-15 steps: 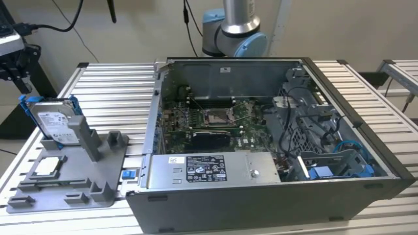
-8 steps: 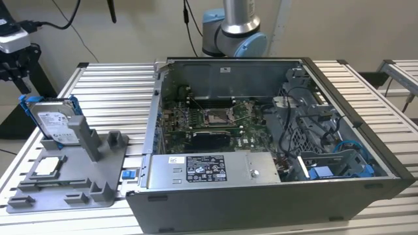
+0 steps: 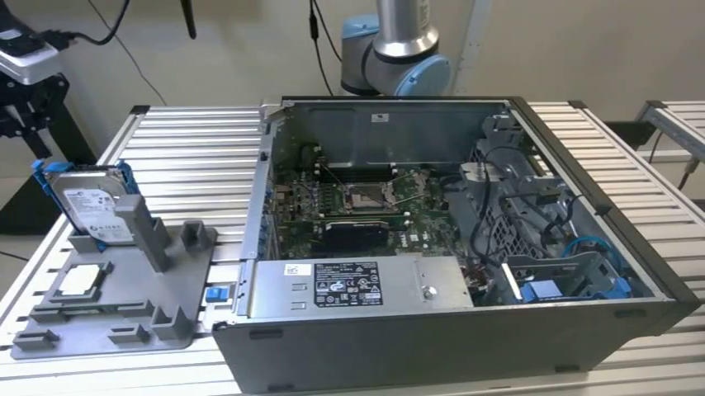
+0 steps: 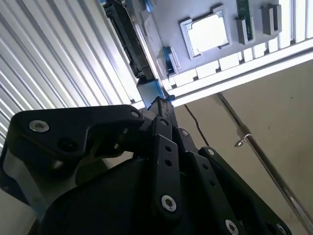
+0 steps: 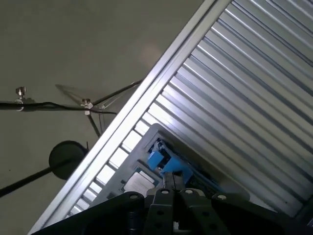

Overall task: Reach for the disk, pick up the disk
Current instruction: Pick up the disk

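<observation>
- At the exterior view's left, the disk (image 3: 91, 202) stands on edge in a grey fixture (image 3: 111, 318) on the slatted counter (image 3: 187, 140). A processor chip (image 3: 79, 281) lies flat just beside it.
- A grey post (image 3: 145, 231) rises close against the disk's labelled face. A clean grasp probably means taking the upper edge, clear of that post.
- At centre sits the open computer case (image 3: 441, 247), with the arm (image 3: 395, 49) behind it.
- In the second wrist view, the gripper (image 4: 161, 105) points toward the disk's blue bracket (image 4: 149, 90), apparently almost touching it. Its fingers look closed on nothing, and they would need to open and square up to the flat faces.
</observation>
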Controlling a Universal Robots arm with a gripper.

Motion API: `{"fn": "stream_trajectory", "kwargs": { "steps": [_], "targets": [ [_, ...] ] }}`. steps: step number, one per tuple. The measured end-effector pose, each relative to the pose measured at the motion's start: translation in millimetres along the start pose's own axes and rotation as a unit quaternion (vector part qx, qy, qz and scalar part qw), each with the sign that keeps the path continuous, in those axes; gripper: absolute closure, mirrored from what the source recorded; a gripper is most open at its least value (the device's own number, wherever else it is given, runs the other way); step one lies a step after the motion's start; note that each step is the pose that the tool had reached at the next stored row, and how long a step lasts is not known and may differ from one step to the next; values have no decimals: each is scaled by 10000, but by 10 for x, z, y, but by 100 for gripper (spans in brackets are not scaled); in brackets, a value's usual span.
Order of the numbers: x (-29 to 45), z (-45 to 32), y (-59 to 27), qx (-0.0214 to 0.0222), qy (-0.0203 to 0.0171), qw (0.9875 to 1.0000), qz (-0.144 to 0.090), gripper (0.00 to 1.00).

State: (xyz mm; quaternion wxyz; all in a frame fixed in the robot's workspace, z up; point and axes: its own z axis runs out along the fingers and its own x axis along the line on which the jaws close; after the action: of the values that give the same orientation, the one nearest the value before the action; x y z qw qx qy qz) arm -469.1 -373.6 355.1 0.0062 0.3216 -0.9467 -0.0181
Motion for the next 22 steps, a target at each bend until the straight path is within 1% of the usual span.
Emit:
{"fn": "stream_trajectory", "kwargs": {
  "steps": [2, 5, 8, 11, 14, 16, 20, 22],
  "targets": [
    [0, 0, 0, 0, 7, 9998, -177, 100],
    [0, 0, -1, 0, 17, 9990, -447, 100],
    [0, 0, 0, 0, 28, 9974, -724, 100],
    [0, 0, 0, 0, 38, 9950, -996, 100],
    [0, 0, 0, 0, 48, 9919, -1266, 100],
    [0, 0, 0, 0, 55, 9895, -1444, 100],
    [0, 0, 0, 0, 69, 9836, -1804, 100],
    [0, 0, 0, 0, 76, 9802, -1981, 100]
  ]
}}
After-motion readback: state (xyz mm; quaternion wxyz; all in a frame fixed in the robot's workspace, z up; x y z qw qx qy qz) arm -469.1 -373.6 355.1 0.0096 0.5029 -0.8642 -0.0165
